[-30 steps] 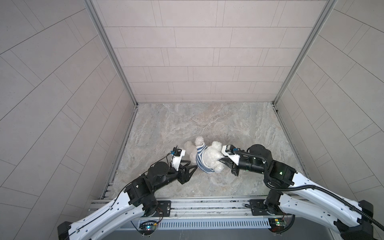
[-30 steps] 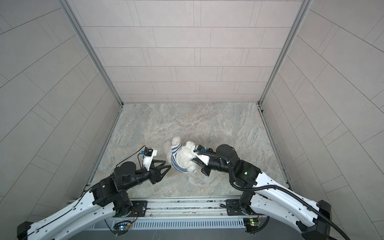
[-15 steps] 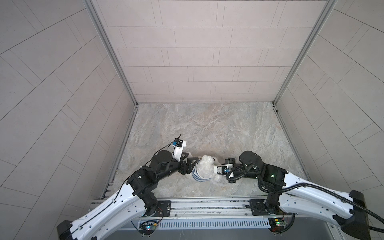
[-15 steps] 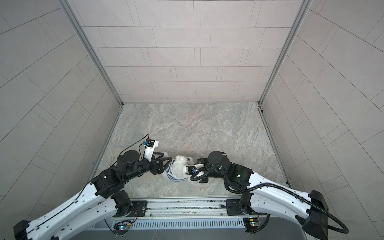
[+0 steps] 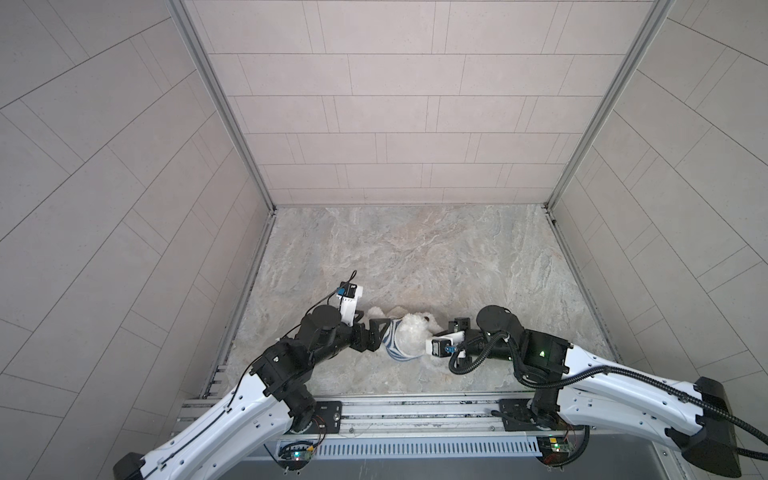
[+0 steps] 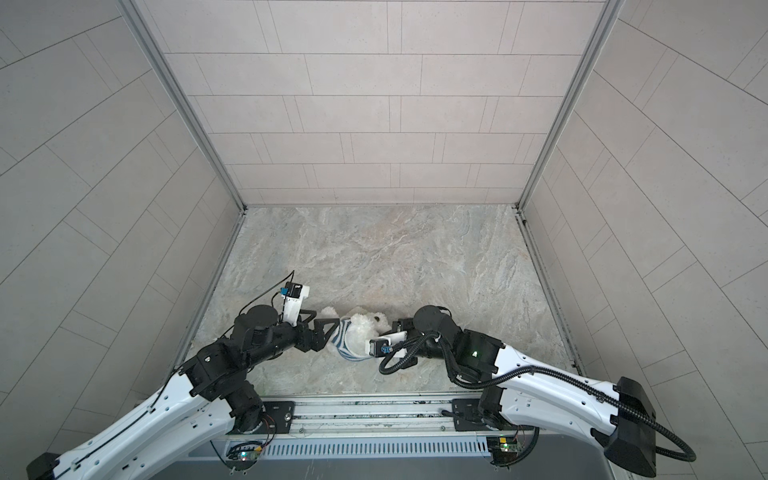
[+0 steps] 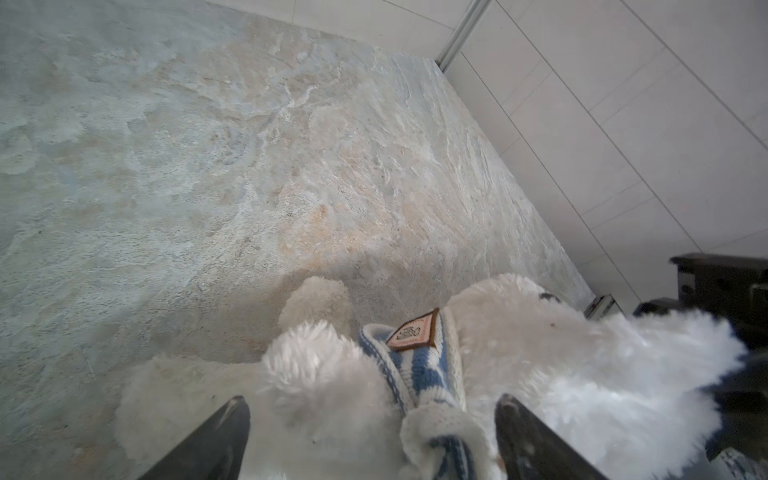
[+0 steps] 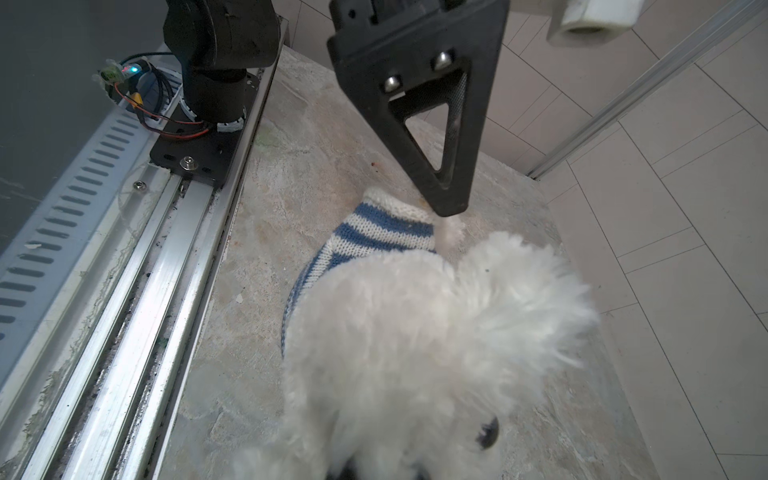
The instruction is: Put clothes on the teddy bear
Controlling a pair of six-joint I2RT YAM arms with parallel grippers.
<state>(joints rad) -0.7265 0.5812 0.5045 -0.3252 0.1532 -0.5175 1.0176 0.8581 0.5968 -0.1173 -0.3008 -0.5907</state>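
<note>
Teddy bear [image 5: 412, 330] wearing shirt [image 5: 392, 350], left gripper [image 7: 372, 400] agape

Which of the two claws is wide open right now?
The left gripper: its fingers stand spread either side of the striped shirt on the teddy bear. The right gripper is pinched shut on its fur.

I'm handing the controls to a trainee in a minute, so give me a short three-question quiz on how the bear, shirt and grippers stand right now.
1. True or false: the left gripper has its jaws open.
2. Where is the striped shirt? A) around the torso of the teddy bear B) crumpled apart from the bear C) hanging from a gripper
3. Which arm is nearer the bear's head?
Key: 1 true; 2 A; 3 the right arm.
</note>
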